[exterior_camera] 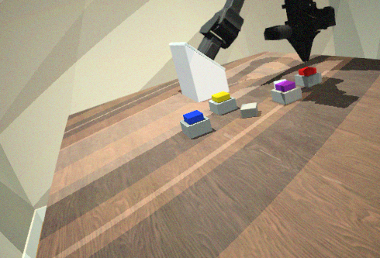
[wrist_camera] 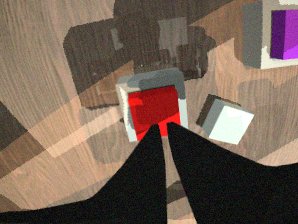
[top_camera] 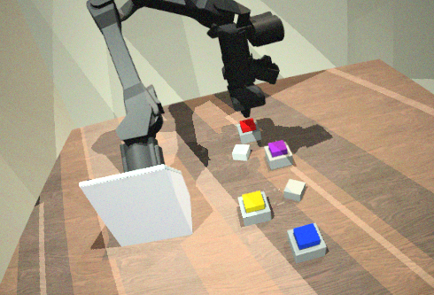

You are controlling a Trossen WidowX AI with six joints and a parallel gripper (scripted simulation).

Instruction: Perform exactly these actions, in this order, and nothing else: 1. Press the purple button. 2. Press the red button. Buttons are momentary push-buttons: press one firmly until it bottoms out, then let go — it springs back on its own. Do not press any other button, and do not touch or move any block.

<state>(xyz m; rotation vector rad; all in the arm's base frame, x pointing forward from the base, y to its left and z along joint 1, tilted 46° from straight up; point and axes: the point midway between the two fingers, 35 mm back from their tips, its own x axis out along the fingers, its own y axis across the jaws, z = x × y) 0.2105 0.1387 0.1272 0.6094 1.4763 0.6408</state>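
The red button (top_camera: 248, 125) (exterior_camera: 307, 71) (wrist_camera: 154, 106) sits raised on its grey base at the far side of the table. My gripper (top_camera: 246, 114) (exterior_camera: 305, 62) (wrist_camera: 163, 130) is shut and empty, pointing down, with its tips a little above the red button; a small gap shows between them in the top and exterior views. The purple button (top_camera: 277, 148) (exterior_camera: 285, 86) (wrist_camera: 286, 34) sits raised on its own grey base, beside the red one, and nothing touches it.
A white block (top_camera: 241, 152) (wrist_camera: 231, 123) lies close to the red and purple buttons. Another pale block (top_camera: 294, 190) (exterior_camera: 249, 110) lies near the yellow button (top_camera: 253, 201) (exterior_camera: 221, 97). The blue button (top_camera: 306, 236) (exterior_camera: 193, 117) is farther off. A white wedge (top_camera: 146, 208) (exterior_camera: 205, 77) stands by the arm's base.
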